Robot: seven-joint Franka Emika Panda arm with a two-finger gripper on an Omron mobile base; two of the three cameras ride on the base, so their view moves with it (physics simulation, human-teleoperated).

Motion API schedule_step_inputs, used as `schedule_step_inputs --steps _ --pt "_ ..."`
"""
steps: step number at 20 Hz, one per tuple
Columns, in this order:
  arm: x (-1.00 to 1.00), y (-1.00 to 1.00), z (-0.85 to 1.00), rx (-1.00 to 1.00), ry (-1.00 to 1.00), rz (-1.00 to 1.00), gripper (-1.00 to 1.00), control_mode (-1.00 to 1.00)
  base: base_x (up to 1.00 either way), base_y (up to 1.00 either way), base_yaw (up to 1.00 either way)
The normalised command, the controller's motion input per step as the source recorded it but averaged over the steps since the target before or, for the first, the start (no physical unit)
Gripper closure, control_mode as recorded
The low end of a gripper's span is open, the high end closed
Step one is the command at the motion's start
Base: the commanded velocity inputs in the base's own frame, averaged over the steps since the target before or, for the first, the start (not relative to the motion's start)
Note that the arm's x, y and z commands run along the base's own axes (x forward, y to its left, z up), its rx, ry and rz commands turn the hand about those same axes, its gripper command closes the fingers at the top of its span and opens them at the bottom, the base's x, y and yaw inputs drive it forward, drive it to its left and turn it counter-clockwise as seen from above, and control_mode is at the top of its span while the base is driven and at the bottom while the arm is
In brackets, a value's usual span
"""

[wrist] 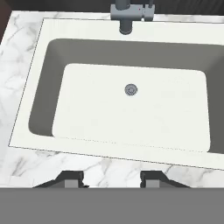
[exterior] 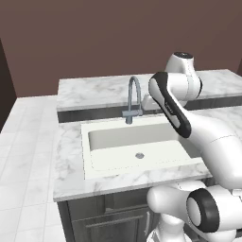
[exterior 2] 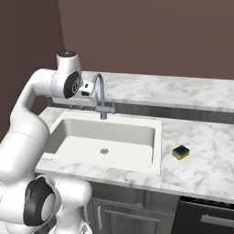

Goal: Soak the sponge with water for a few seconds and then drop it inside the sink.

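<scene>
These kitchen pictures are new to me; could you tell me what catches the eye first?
The big white sink set in the marble counter stands out, with a grey tap arching over its back edge. The white robot arm looms at the sink's left. A small yellow sponge lies on the counter right of the sink.

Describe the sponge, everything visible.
The sponge is a small rectangular block with a yellow body and a dark green top face. It lies flat on the marble counter, to the right of the sink in the right base view, apart from the rim. Nothing touches it but the counter. It looks dry and untouched: no water runs from the faucet.
</scene>
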Motion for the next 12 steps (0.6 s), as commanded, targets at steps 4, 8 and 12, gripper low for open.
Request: schedule_step_inputs --steps 4,8,12 --pt "0.0 0.0 0.0 0.0 -0.03 0.0 -1.0 -1.0 0.0 0.0 0.0" --pt "0.0 0.0 0.0 0.0 0.0 0.0 -1.0 -1.0 0.0 0.0 0.0" --pt "0.0 0.04 0.0 -0.06 -0.01 0.0 -1.0 -1.0 0.0 0.0 0.0"
